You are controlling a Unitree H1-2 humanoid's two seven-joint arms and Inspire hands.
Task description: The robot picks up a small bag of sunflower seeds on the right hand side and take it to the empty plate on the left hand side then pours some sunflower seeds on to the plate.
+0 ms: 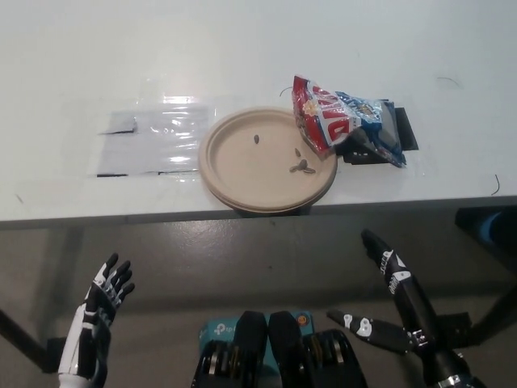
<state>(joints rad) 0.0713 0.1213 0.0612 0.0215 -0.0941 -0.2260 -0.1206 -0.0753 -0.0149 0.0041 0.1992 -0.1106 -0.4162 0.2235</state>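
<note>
**Both hands low and empty, seed bag resting on the plate's edge**

The sunflower seed bag (335,117) lies right of the frame's centre on the white table (242,48), its red end overlapping the upper right rim of the tan plate (242,174). A few seeds (302,166) sit on the plate, most of them near its right side. The bag's other end rests on a black object (401,129) on the table. A clear plastic sheet (149,141) lies flat just left of the plate.

Both hands are below the table's front edge. The white left hand (101,311) is at lower left, fingers spread, holding nothing. The black right hand (388,303) is at lower right, fingers extended and apart, also empty.
</note>
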